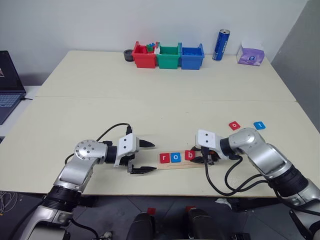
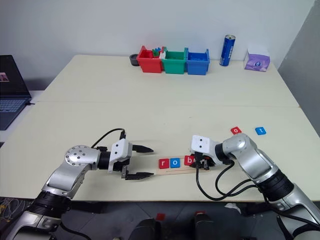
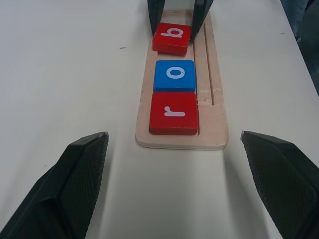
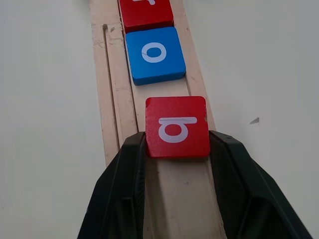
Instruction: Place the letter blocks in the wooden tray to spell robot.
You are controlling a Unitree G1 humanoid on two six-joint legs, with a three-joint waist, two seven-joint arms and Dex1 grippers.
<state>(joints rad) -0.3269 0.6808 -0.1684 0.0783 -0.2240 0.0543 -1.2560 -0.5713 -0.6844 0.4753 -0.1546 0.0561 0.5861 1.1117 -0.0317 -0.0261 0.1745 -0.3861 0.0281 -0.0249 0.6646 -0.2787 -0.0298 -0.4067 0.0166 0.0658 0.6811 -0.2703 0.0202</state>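
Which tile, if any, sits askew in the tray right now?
The red b tile, third in the wooden tray, is slightly tilted and gapped from the blue o tile; the right pincer grips it.

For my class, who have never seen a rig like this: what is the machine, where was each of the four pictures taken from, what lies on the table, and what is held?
It is a two-armed humanoid robot. Two pictures come from its head, looking down; the other two from cameras on its wrists. On the table a wooden tray holds a red r block and a blue o block. The right gripper has its jaws closed on a red b block over the tray. The left gripper waits open. A red o block and a blue t block lie loose.
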